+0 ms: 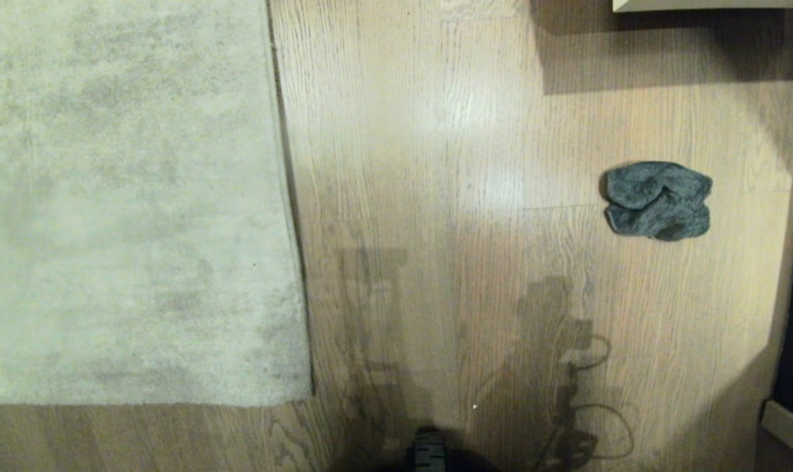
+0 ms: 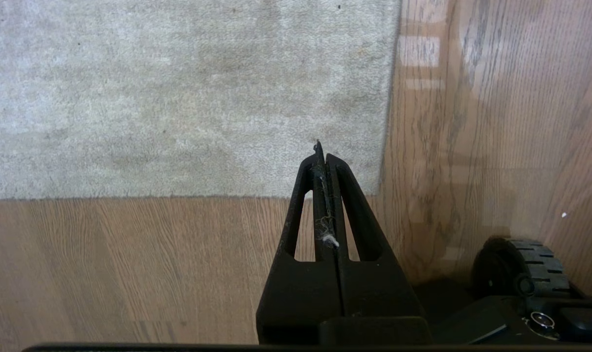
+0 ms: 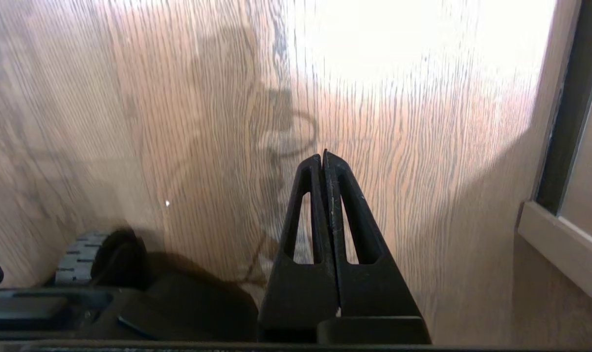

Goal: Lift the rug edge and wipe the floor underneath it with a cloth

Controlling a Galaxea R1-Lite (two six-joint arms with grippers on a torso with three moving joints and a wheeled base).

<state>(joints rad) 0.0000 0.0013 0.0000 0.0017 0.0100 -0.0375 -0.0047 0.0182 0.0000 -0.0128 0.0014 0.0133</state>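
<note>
The pale mottled rug (image 1: 128, 196) lies flat on the left of the wood-grain floor (image 1: 436, 196), its corner near me. A crumpled dark grey-teal cloth (image 1: 658, 200) rests on the bare floor to the right, well apart from the rug. Neither arm shows in the head view. My left gripper (image 2: 321, 155) hangs shut above the rug's (image 2: 178, 98) near corner, with only lint between its fingers. Over bare floor (image 3: 203, 122) my right gripper (image 3: 323, 159) is shut and holds nothing.
A pale furniture edge (image 1: 704, 5) sits at the far right, casting a shadow. A dark frame and baseboard (image 1: 790, 419) line the right side. My base wheel (image 1: 429, 449) shows at the bottom, also in the wrist views (image 2: 535, 266) (image 3: 78, 259).
</note>
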